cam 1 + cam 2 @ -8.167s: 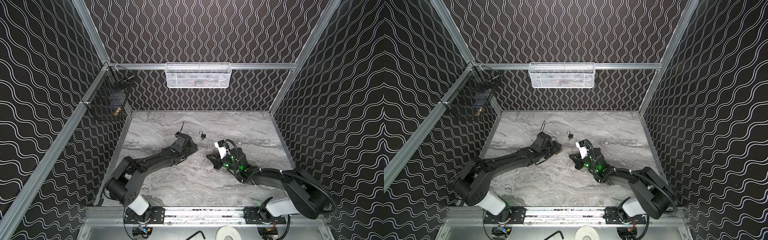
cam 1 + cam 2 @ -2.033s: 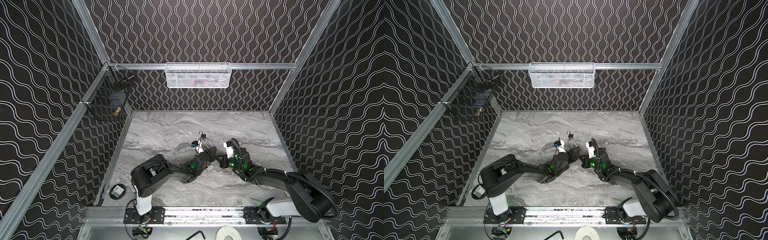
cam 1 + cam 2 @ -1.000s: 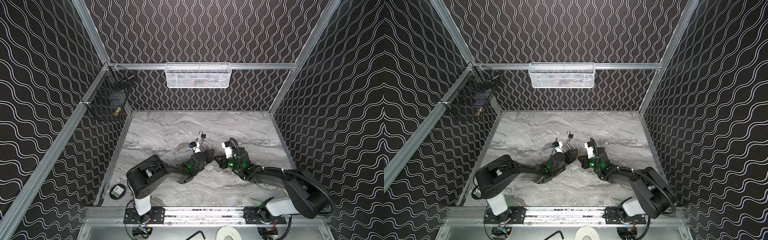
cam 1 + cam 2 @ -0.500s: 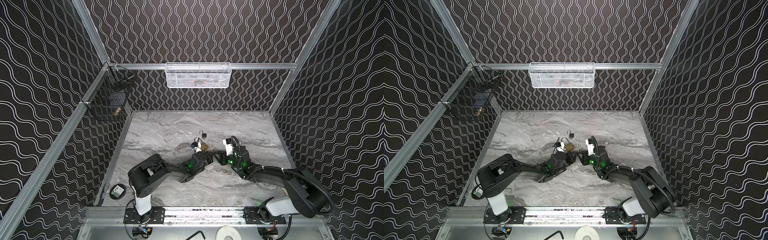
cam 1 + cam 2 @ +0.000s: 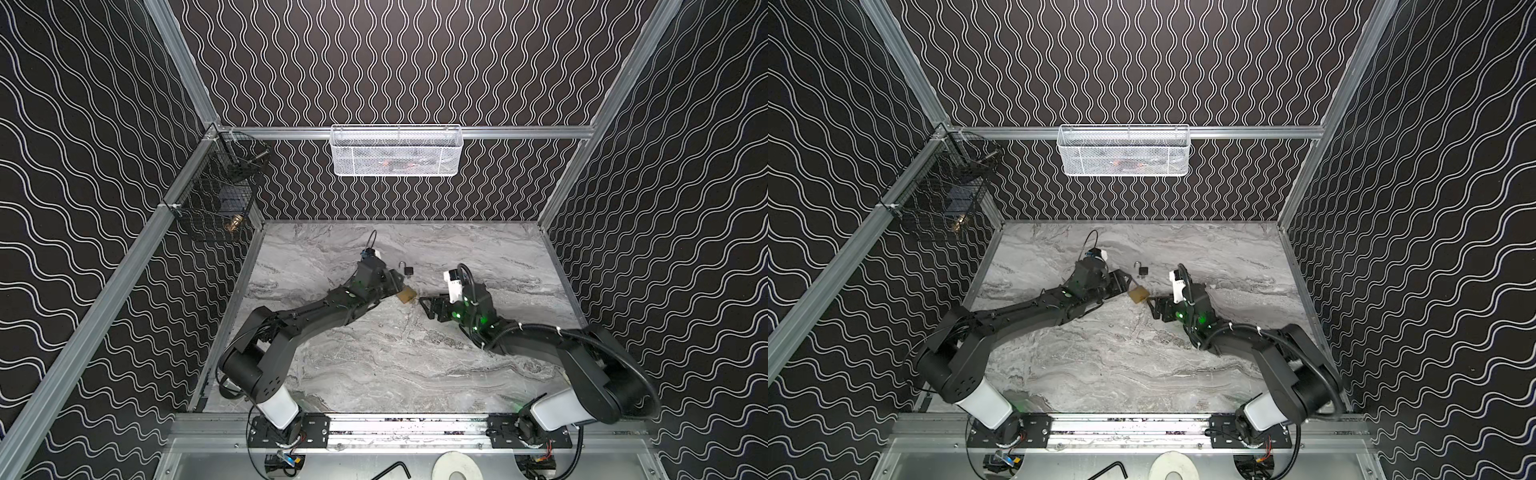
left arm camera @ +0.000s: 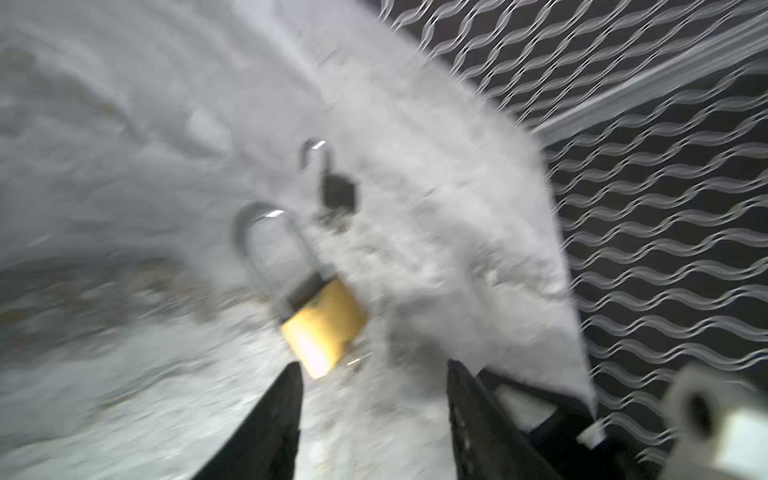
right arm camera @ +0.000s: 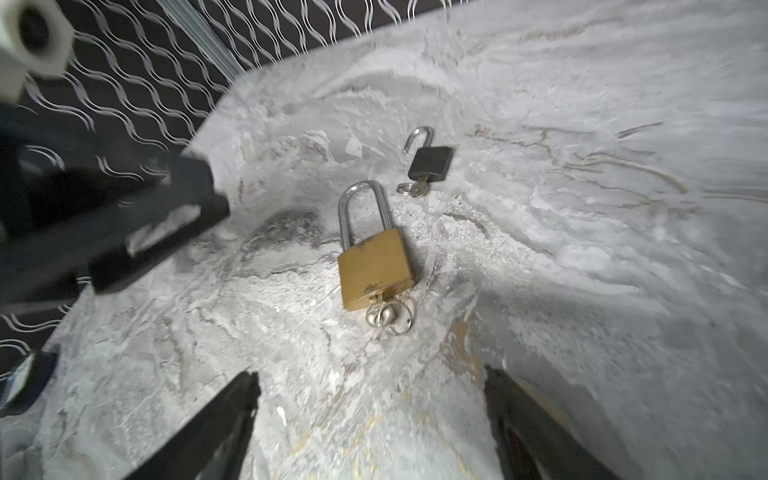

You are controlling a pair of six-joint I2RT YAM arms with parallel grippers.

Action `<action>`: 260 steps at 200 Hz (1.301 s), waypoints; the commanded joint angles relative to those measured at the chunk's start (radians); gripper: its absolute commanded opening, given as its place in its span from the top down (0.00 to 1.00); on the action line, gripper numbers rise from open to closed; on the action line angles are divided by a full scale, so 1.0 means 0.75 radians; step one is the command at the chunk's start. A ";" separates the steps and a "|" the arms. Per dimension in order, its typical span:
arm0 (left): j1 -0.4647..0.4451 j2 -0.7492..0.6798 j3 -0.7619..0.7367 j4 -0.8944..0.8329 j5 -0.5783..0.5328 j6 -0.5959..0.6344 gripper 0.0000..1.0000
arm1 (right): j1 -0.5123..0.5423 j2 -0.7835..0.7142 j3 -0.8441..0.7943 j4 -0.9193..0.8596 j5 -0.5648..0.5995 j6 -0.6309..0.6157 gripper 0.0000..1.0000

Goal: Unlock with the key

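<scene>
We see the brass padlock [image 7: 374,266] lying on the marble table [image 7: 602,257] between the two grippers, its key [image 7: 384,313] seated in the keyhole; whether its shackle has released we cannot tell; the left gripper [image 6: 372,365] stands just beside the lock's body, jaws apart and empty; the right gripper [image 7: 370,374] gapes wide near the key end, holding nothing; beyond lies a small black padlock [image 7: 430,164], shackle swung open, a small key [image 7: 411,189] in it.
</scene>
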 commanded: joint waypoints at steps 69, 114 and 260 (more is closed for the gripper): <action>0.321 -0.341 -0.212 -0.231 0.259 0.100 0.31 | 0.272 0.531 0.685 -0.757 0.584 -0.454 0.12; 0.556 -0.618 -0.395 -0.226 0.478 0.049 0.20 | 0.346 0.698 0.825 -0.887 0.840 -0.517 0.16; 0.649 -0.559 -0.451 -0.040 0.611 -0.018 0.21 | 0.349 0.621 0.785 -0.997 0.622 -0.503 0.30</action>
